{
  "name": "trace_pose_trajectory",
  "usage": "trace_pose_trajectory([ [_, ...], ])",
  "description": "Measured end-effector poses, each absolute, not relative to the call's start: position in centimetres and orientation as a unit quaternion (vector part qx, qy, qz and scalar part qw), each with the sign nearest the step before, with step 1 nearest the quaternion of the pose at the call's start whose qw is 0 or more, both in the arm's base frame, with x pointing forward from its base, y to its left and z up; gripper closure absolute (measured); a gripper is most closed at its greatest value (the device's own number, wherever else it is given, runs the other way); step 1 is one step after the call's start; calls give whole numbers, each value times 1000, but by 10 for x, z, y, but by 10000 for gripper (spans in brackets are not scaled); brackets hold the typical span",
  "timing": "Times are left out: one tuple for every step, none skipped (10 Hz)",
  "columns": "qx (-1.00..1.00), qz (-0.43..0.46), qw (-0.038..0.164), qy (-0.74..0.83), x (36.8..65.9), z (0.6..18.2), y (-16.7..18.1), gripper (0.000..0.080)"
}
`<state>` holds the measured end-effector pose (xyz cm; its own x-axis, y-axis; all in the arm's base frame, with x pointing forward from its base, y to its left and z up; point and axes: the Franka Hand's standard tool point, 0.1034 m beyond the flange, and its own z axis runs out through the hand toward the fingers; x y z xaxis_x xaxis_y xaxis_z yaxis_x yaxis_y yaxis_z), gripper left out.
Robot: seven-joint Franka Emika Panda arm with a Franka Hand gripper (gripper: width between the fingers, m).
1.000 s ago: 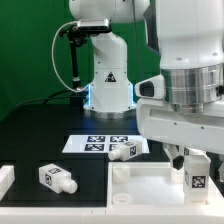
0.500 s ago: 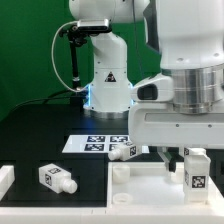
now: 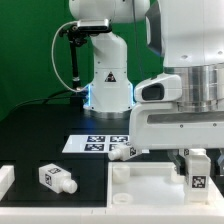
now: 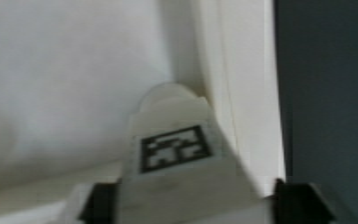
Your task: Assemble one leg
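Observation:
My gripper (image 3: 197, 156) is closing on a white leg (image 3: 197, 178) with a black-and-white tag. The leg is upright over the right part of the large white panel (image 3: 150, 183). In the wrist view the leg (image 4: 176, 147) sits between the two dark fingers (image 4: 101, 203), close to the panel's raised rim (image 4: 229, 80). I cannot tell whether the leg's lower end touches the panel. A second leg (image 3: 58, 178) lies on the black table at the exterior view's left. A third leg (image 3: 124, 151) lies just behind the panel.
The marker board (image 3: 98, 143) lies flat behind the panel, in front of the robot's base (image 3: 108, 90). A white block (image 3: 5, 180) sits at the exterior view's left edge. A small white knob (image 3: 121, 172) stands at the panel's near-left corner.
The wrist and gripper body have turned in place. The leg between the fingers stays in nearly the same spot. The loose legs have not moved.

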<state>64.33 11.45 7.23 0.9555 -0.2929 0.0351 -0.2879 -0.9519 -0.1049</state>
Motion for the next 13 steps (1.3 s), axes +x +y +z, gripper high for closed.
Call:
trace_pose_trajectory([
  [-983,-24,49,175,643,72,113,509],
  [-973,-21,50,224,643,72,113,509],
  [-952,-18,50,301,643,71,112,509],
  [-930,-15,53,362,643,71,112,509],
  [-893,-3,65,446,643,71,111,509],
  [-859,9,69,508,643,70,111,509],
  [-831,15,74,551,643,70,110,509],
  [-784,23,76,616,642,70,111,509],
  [-769,24,75,635,642,70,112,509],
  [-775,23,75,626,642,70,112,509],
  [-796,21,76,601,642,70,112,402],
  [-846,15,77,528,641,69,109,402],
  [-892,11,76,445,640,69,109,232],
])
